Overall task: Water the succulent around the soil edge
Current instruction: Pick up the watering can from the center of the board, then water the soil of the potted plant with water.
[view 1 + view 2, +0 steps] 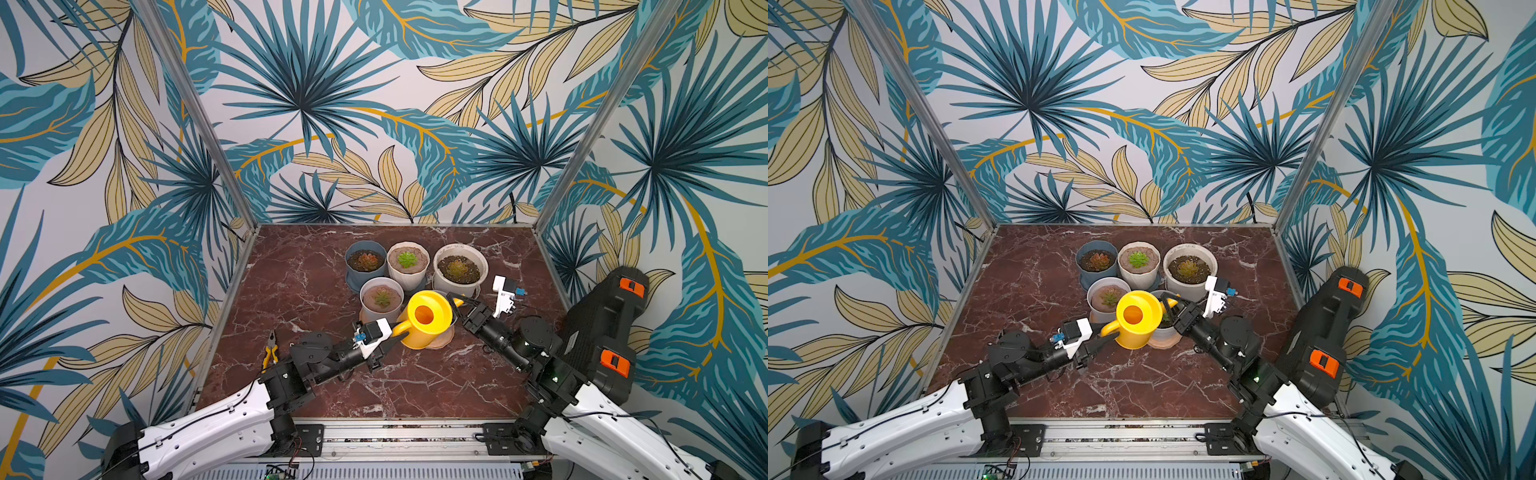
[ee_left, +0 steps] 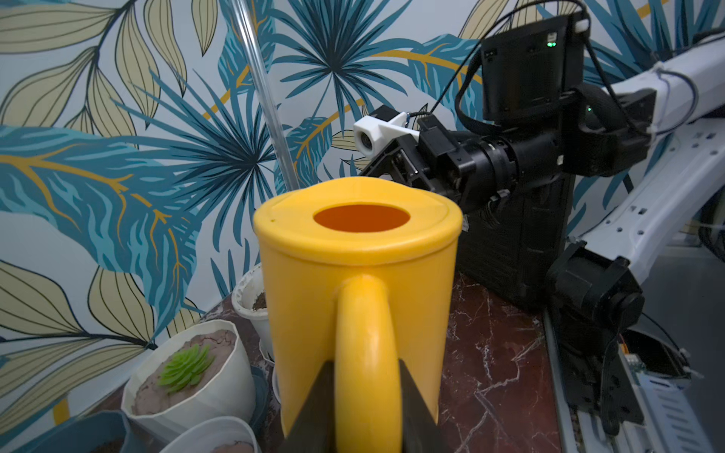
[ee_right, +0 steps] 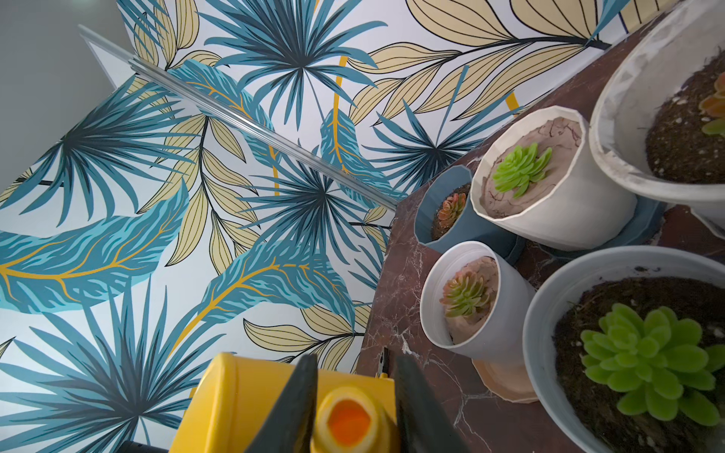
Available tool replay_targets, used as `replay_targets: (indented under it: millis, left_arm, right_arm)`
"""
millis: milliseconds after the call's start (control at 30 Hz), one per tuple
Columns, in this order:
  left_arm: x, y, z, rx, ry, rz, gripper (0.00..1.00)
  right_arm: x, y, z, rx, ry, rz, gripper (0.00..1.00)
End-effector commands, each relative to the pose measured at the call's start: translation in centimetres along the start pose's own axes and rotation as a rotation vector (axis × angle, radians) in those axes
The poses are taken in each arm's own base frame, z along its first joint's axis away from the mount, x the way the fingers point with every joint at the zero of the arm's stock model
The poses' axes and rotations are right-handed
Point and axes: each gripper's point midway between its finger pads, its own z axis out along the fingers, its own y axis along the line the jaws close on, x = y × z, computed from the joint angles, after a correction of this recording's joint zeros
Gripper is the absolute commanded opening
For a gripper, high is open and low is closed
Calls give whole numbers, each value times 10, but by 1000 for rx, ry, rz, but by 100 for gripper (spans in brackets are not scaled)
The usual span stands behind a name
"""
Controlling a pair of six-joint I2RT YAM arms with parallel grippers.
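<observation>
Bare counter [image 1: 299, 291] is lying open along the left side and across the front. The pots [image 1: 409, 281] are crowding the middle toward the back, leaving only narrow slits between them. The yellow watering can [image 1: 419, 336] is blocking their near side. A black case [image 1: 598, 328] is leaning in at the right edge, and pliers [image 1: 271, 351] are lying at the left edge.

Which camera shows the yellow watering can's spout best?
Right wrist view: the spout sits close up, open end visible. Both top views show only a sliver; in the left wrist view the can hides it.
</observation>
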Motion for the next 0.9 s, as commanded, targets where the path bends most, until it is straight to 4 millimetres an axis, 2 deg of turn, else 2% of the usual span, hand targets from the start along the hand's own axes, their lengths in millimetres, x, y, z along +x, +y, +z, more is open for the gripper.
replay_targets:
  millis: [0,67,167,233,300,500,533,633,733,800,867]
  left_arm:
    - [-1,-1,2,-2,-22,-19,0]
    - [-1,7,2,-47,-9,-41,0]
    - [0,16,-2,-100,5,-44,0]
    - [2,21,-6,-129,25,-41,0]
    - [4,25,-10,-148,57,-30,0]
    - [5,51,-39,-265,106,-55,0]
    - [4,56,-44,-283,111,-64,0]
    - [6,69,-60,-330,168,-83,0]
    - [21,82,-72,-383,249,-121,0]
    - [33,83,-77,-378,295,-169,0]
    - [35,84,-80,-378,300,-203,0]
  right_arm:
    - [-3,19,-4,-78,-2,19,0]
    - [-2,15,-4,-45,3,-22,0]
    - [-7,12,-6,27,10,-188,32]
    - [-13,18,-10,64,26,-358,55]
    - [-22,26,-16,110,46,-508,70]
    - [-50,40,-36,179,-15,-729,92]
    - [-52,39,-36,184,-24,-753,99]
    - [-49,27,-33,199,-33,-822,99]
    - [-42,15,-26,194,-41,-851,100]
    - [-35,9,-22,171,-35,-881,99]
    - [-30,4,-21,157,-36,-903,99]
